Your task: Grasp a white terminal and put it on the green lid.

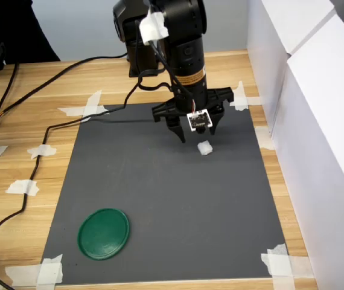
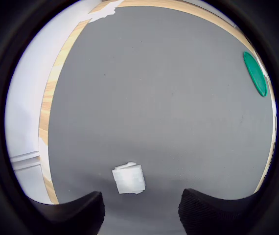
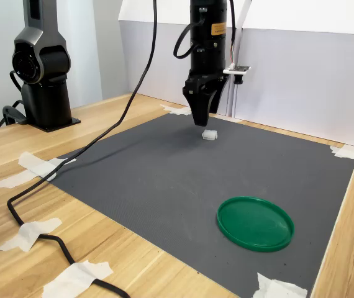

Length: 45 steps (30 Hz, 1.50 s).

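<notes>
Nearest the camera in the second exterior view, the green lid (image 3: 255, 223) lies flat on the dark grey mat (image 3: 164, 180), rim up, close to the mat's front edge and well apart from everything else; it looks set there as an open landing spot, with bare mat all round it. White tape strips (image 3: 77, 277) pin the mat's corners to the wooden table (image 3: 15, 211), presumably to stop it sliding. A black cable (image 3: 71, 161) trails across the table and mat towards the arm.

Farther back, the white terminal (image 3: 210, 135) rests on the mat, alone, near the far edge. In the wrist view it sits turned a little out of square with the line between the two finger pads, and it looks close to cube-shaped, so no clear long axis can be told.

Above and just behind it hangs the gripper (image 1: 198, 134), pointed straight down. Its jaws stand spread apart and hold nothing; in the wrist view the terminal (image 2: 128, 178) lies just ahead of the gap between the fingertips (image 2: 78, 208), not touched. The vertical pose suits a top-down pinch. Beyond stand white wall panels (image 3: 301, 87).
</notes>
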Motion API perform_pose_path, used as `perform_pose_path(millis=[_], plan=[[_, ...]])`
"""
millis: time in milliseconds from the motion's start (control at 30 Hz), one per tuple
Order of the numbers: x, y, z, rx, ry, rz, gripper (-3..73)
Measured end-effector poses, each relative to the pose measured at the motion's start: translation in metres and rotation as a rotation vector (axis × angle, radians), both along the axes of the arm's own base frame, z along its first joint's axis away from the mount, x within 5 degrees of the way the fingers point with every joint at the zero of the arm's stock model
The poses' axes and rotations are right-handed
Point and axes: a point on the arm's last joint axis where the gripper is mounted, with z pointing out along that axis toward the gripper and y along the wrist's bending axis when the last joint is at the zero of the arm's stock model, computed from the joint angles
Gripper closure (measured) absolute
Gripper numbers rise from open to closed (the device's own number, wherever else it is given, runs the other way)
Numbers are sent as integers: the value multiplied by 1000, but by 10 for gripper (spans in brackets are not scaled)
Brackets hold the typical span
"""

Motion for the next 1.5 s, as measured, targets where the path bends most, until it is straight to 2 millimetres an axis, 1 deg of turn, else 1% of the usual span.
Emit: perform_pose_path(millis=[200,367,533,867,967,1033,1133,1400,1500], plan=[[3,3,-11,10,22,-15,49],[4,7,-18,-10,31,7,49],[4,13,-20,-13,9,30,49],[9,14,-34,-43,18,44,49],[9,14,-36,-46,23,44,63],[9,14,-36,-45,24,44,86],[9,14,-37,-49,25,46,148],[10,14,-38,-48,25,45,406],[10,14,-38,-48,26,44,417]])
